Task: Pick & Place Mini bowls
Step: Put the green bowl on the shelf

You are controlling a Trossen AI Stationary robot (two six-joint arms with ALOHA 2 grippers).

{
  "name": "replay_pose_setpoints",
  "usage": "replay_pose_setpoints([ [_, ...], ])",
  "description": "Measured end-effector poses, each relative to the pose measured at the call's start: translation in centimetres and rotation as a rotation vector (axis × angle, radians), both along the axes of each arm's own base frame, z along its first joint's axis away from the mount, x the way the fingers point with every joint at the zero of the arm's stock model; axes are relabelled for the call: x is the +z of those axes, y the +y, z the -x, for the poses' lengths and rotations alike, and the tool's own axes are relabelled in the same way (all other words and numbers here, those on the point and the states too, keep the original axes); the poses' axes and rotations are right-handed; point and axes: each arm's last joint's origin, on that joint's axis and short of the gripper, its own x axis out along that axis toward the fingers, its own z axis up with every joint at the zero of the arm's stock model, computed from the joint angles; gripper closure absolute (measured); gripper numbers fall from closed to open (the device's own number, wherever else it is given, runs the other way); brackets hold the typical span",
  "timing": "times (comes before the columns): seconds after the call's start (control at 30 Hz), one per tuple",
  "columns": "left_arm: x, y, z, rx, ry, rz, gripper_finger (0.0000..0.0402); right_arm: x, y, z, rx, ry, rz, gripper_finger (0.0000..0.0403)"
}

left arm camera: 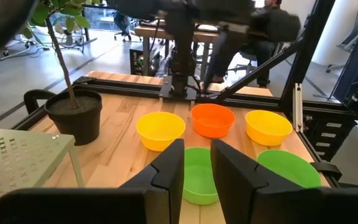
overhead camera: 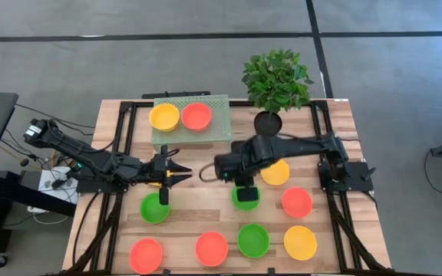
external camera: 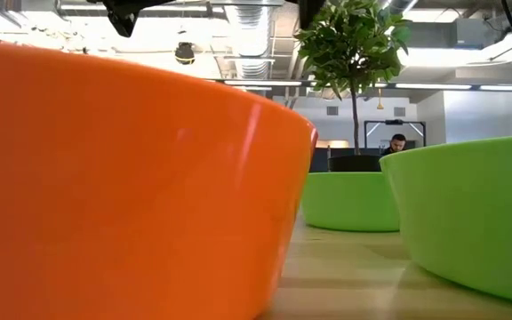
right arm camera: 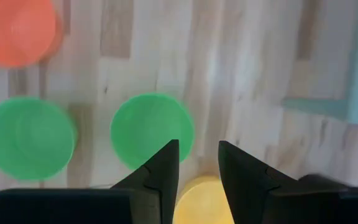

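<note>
Mini bowls lie on the wooden table. A yellow one (overhead camera: 164,116) and a red one (overhead camera: 196,116) sit on the pale green rack (overhead camera: 217,126). Green (overhead camera: 154,208), yellow (overhead camera: 278,175), red (overhead camera: 296,202) and several more stand on the boards. My left gripper (overhead camera: 179,167) is open and empty at mid-left, level, pointing right. A yellow patch (overhead camera: 181,179) shows under it, mostly hidden. My right gripper (overhead camera: 245,195) points down, open and empty, above the edge of a green bowl (right arm camera: 151,130). A yellow bowl (right arm camera: 197,199) lies just to the right of its fingers.
A potted plant (overhead camera: 275,80) in a black pot (left arm camera: 76,115) stands at the far edge, right of the rack. The near row holds red (overhead camera: 146,254), red (overhead camera: 212,248), green (overhead camera: 253,240) and yellow (overhead camera: 300,241) bowls. Black frame rails run along both table sides.
</note>
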Motion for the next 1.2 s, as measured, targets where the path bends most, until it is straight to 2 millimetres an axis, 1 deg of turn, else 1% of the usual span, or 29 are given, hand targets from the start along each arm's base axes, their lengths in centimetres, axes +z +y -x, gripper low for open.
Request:
replay_pose_setpoints([
  [0.1,0.0,-0.2,0.1,-0.011,0.003,-0.001,0.0321,-1.2,1.1,0.2,0.000,0.039,0.024,0.0296],
  [0.2,0.0,-0.4,0.1,-0.021,0.003,-0.001,0.0321,-2.3,1.5,0.6,-0.020,0.074,0.092,0.0296],
  [0.33,0.0,-0.5,0.2,-0.029,0.004,-0.002,0.0321,-3.3,0.7,2.2,-0.101,0.119,0.115,0.0296],
  [0.43,-0.1,-0.7,0.3,-0.036,0.006,-0.003,0.0321,-3.8,-0.1,4.2,-0.187,0.106,0.101,0.0296],
  [0.57,-0.1,-0.8,0.3,-0.042,0.006,-0.004,0.0321,-4.2,-0.9,7.0,-0.295,-0.054,0.026,0.0296],
  [0.63,-0.1,-0.8,0.3,-0.042,0.007,-0.004,0.0321,-4.8,-1.0,7.9,-0.338,-0.167,-0.037,0.0296],
  [0.7,-0.1,-0.8,0.3,-0.041,0.006,-0.004,0.0321,-5.6,-0.8,8.4,-0.386,-0.269,-0.102,0.0296],
  [0.77,-0.1,-0.8,0.3,-0.041,0.006,-0.006,0.0321,-6.5,-0.4,8.4,-0.382,-0.347,-0.156,0.0296],
  [0.87,-0.1,-0.8,0.3,-0.041,0.006,-0.006,0.0321,-8.0,0.7,8.0,-0.320,-0.379,-0.200,0.0296],
  [1.07,-0.1,-0.8,0.3,-0.041,0.006,-0.007,0.0321,-11.2,2.6,6.0,-0.304,-0.333,-0.217,0.0296],
  [1.2,-0.1,-0.8,0.3,-0.041,0.006,-0.006,0.0321,-13.3,2.8,5.0,-0.401,-0.284,-0.227,0.0296],
])
